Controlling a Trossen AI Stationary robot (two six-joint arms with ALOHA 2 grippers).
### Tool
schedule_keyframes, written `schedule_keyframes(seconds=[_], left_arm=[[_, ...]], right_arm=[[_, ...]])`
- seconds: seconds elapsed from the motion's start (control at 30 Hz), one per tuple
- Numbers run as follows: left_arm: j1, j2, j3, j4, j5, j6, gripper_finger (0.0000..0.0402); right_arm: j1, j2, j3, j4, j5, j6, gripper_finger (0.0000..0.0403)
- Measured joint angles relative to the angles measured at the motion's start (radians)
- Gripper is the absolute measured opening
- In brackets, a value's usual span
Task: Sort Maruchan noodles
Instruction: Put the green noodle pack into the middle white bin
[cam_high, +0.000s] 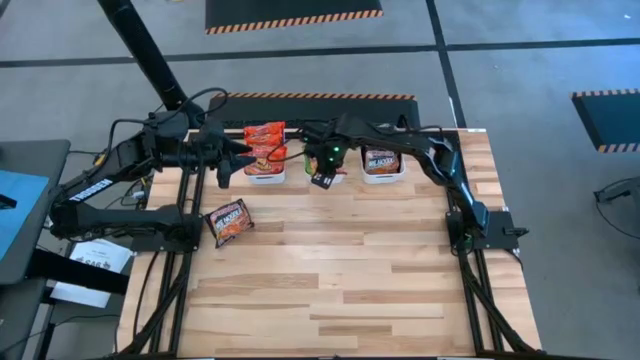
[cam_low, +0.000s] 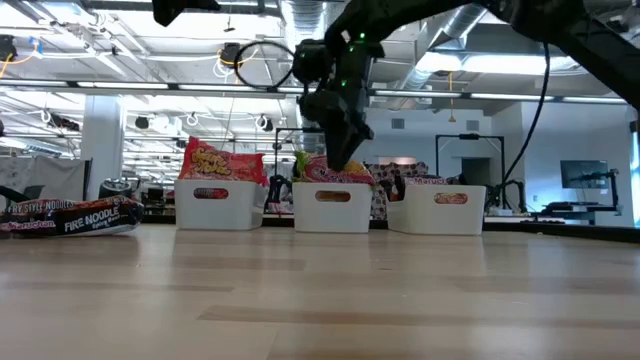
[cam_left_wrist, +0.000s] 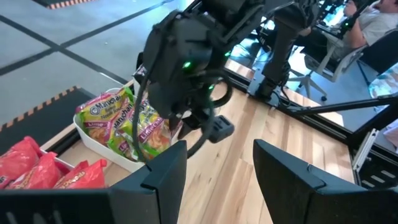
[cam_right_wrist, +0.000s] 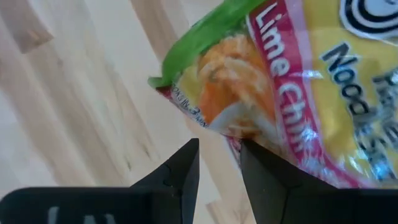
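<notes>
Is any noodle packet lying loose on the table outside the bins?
Yes, one black packet lies on the wooden table, apart from the white bins.

Three white bins (cam_high: 266, 172) crowd the table's (cam_high: 360, 290) twelve o'clock edge, the right gripper (cam_high: 322, 176) over the middle one. A black packet (cam_high: 228, 222) lies at nine o'clock; elsewhere seems passable.

High view: looks straight down from well above on the whole pale wooden slatted table (cam_high: 340, 270). Low view: sits at tabletop height, facing level across the boards toward three white rectangular plastic bins (cam_low: 332, 207) and the room behind. Left wrist view: faces across the table, bare boards between its own dark fingers (cam_left_wrist: 163, 177) and, off to the left, the middle bin, which the low view shares. Right wrist view: hangs very near, its fingers (cam_right_wrist: 180, 171) just beside a green-yellow crinkly packet (cam_right_wrist: 298, 93).
</notes>
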Motion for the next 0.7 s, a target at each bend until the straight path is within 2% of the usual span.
schedule_keyframes(seconds=[0.17, 0.37, 0.7], left_arm=[[0.000, 0.000, 0.000, -0.016, -0.010, 0.000, 0.0174], [0.000, 0.000, 0.000, -0.017, -0.041, 0.001, 0.0174], [0.000, 0.000, 0.000, -0.019, -0.065, 0.053, 0.0174]], right_arm=[[-0.023, 0.024, -0.001, 0.016, 0.000, -0.001, 0.0141], [-0.062, 0.022, 0.000, 0.122, 0.015, 0.000, 0.0141], [-0.068, 0.085, 0.000, 0.087, -0.046, 0.000, 0.0141]])
